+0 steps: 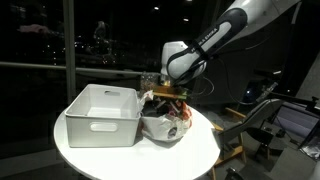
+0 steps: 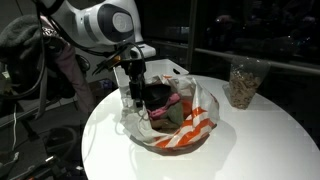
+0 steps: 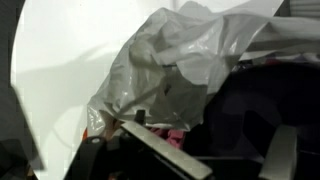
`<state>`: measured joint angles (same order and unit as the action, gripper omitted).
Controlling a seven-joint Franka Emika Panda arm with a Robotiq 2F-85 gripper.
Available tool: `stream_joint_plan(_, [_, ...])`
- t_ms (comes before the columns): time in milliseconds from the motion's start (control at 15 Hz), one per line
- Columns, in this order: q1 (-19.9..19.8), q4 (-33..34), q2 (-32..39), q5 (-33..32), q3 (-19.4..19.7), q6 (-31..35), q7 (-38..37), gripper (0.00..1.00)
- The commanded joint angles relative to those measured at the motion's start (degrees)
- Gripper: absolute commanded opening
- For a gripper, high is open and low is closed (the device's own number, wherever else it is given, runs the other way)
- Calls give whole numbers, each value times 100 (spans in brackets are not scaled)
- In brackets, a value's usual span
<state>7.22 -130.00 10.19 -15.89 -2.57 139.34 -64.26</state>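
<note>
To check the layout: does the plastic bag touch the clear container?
Apart. In an exterior view, bare white table shows between the plastic bag and the clear container.

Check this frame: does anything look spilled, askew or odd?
The crumpled plastic bag slumps open on the table, dark and pink items bulging from its mouth under the end effector. Nothing looks spilled; the white bin sits upright.

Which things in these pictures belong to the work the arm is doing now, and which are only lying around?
In the work:
- gripper, open, just above the bag
- plastic bag with red stripes
- dark thing and pink thing inside it

Lying about:
- white bin beside the bag
- clear container of brown pieces
- round table, which only carries them
</note>
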Motion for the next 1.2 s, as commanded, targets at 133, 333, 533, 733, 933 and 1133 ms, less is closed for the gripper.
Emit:
stream_joint_plan(133, [9, -8, 16, 613, -53, -211, 786, 100])
stream_joint_plan(333, [-9, -65, -109, 851, -38, -560, 1043, 100])
stream_joint_plan(533, [-20, 44, -34, 971, -17, -1182, 1208, 100])
stream_joint_plan(733, [-2, 131, 78, 883, 25, -1454, 1178, 71])
stream_joint_plan(933, [9, 128, 79, 780, 67, -1456, 1055, 56])
stream_joint_plan(1133, [20, 98, 17, 673, 115, -1290, 949, 31])
